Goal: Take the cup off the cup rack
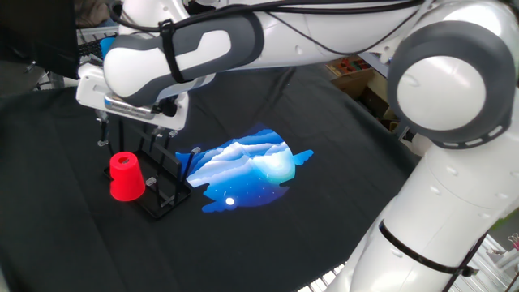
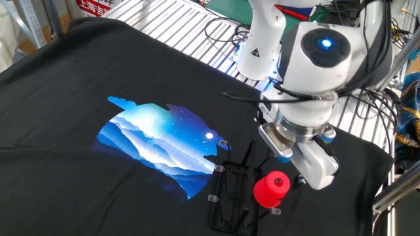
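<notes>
The red cup [image 1: 126, 177] stands upside down, narrow base up, at the left side of the black wire cup rack [image 1: 165, 188]. I cannot tell whether it sits on a peg or beside the rack. My gripper [image 1: 132, 144] hangs just above and behind the cup, its dark fingers apart and holding nothing. In the other fixed view the cup [image 2: 271, 189] is at the right end of the rack [image 2: 230, 191]. There the white hand housing [image 2: 307, 160] is right above it and leaves a fingertip showing beside the cup.
A blue and white printed patch [image 1: 247, 166] lies on the black cloth right of the rack. Pale-tipped pegs [image 1: 171, 133] stand up close to the fingers. A metal grille and cables [image 2: 197, 26] lie beyond the cloth's far edge.
</notes>
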`<action>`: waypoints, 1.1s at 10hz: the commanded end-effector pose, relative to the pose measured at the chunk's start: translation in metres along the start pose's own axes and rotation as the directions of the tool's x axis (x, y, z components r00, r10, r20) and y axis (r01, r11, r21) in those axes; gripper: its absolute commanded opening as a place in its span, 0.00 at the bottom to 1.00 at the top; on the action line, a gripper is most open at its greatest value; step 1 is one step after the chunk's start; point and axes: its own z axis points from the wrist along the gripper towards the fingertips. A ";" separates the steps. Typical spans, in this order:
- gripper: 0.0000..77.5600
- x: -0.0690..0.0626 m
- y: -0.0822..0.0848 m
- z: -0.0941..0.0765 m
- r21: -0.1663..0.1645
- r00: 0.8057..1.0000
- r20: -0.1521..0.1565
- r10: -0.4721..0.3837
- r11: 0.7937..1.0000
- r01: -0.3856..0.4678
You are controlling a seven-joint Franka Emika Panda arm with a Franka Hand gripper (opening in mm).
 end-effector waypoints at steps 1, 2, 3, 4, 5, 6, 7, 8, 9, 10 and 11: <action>1.00 0.003 0.008 0.011 -0.004 1.000 0.016 0.006 1.000 -0.006; 1.00 0.004 0.008 0.015 0.005 1.000 0.022 0.001 1.000 -0.002; 1.00 0.005 0.009 0.020 0.002 1.000 0.029 0.004 1.000 -0.004; 1.00 0.007 0.009 0.026 0.006 0.999 0.039 0.002 1.000 -0.002; 1.00 0.006 0.009 0.032 0.014 0.999 0.048 -0.004 1.000 0.003; 1.00 0.006 0.009 0.033 0.013 0.999 0.048 -0.006 1.000 0.005; 1.00 0.001 0.007 0.040 0.014 0.999 0.050 -0.020 1.000 0.020; 1.00 -0.002 0.005 0.045 0.010 0.998 0.058 -0.027 1.000 0.027; 1.00 -0.003 0.004 0.048 0.007 0.998 0.063 -0.031 0.999 0.031; 1.00 -0.004 0.002 0.054 0.007 0.997 0.068 -0.031 1.000 0.030; 1.00 -0.004 0.002 0.055 0.008 0.997 0.067 -0.030 1.000 0.030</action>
